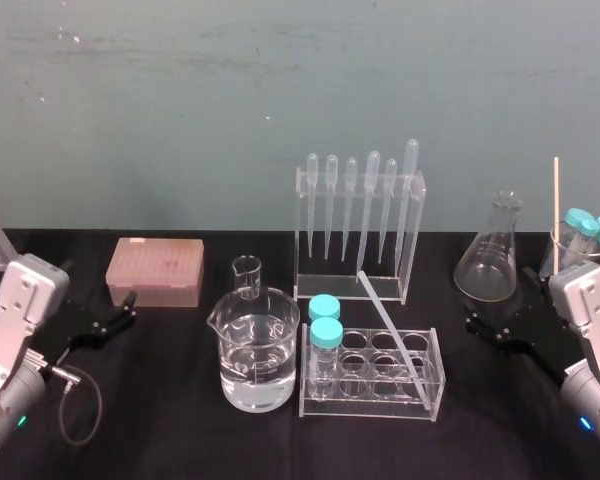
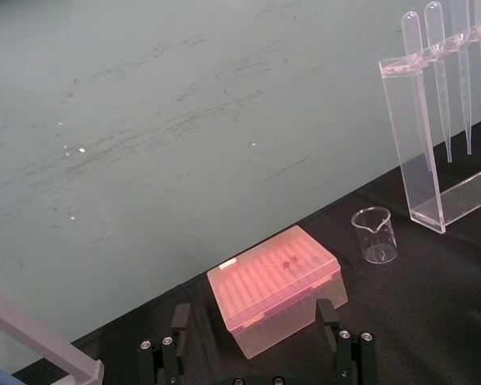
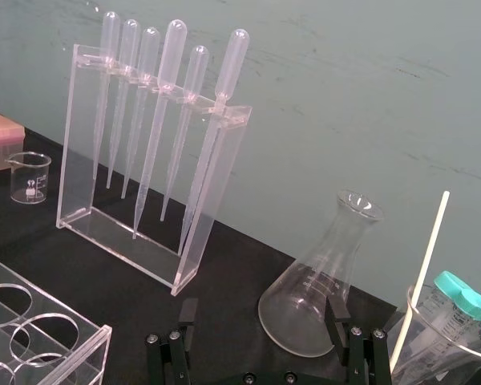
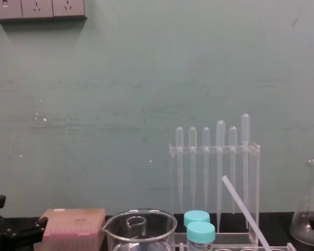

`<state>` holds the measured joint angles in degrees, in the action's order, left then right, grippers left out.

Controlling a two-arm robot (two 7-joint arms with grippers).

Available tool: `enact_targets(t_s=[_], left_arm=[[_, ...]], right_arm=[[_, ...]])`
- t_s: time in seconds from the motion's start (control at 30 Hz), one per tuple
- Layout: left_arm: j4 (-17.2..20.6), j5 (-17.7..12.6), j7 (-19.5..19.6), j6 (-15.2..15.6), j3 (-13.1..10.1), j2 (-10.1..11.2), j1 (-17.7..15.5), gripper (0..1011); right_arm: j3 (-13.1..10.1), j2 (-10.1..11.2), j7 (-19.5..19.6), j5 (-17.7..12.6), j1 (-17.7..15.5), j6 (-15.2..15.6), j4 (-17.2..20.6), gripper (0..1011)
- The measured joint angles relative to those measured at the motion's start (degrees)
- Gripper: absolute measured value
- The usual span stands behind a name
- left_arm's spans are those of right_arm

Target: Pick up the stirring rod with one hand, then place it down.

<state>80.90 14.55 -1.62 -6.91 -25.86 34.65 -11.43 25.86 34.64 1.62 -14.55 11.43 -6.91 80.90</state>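
Observation:
The stirring rod (image 1: 391, 319) is a thin translucent-white stick lying slanted across the clear test tube rack (image 1: 432, 399) at the table's centre; the chest view shows the stirring rod (image 4: 244, 209) rising toward the pipette stand. My right gripper (image 1: 502, 300) rests open at the right edge, well apart from the rod, its black fingers (image 3: 337, 311) empty in front of the conical flask. My left gripper (image 1: 100, 322) sits open and empty at the far left, its fingers (image 2: 180, 319) just short of the pink tip box.
A large water-filled beaker (image 1: 257, 352), a small beaker (image 1: 247, 275) and two teal-capped tubes (image 1: 325, 322) stand left of the rod. The pipette stand (image 1: 360, 225) is behind. A conical flask (image 1: 491, 252), a beaker with a cream stick (image 3: 423, 269) and a pink tip box (image 1: 155, 271) flank them.

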Motion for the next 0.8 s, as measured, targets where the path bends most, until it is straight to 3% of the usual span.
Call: enact_targets(t_s=[0.8], left_arm=[[0.0,0.0,0.0,0.0,0.0,0.0,0.0,1000]], right_arm=[[0.0,0.0,0.0,0.0,0.0,0.0,0.0,1003]])
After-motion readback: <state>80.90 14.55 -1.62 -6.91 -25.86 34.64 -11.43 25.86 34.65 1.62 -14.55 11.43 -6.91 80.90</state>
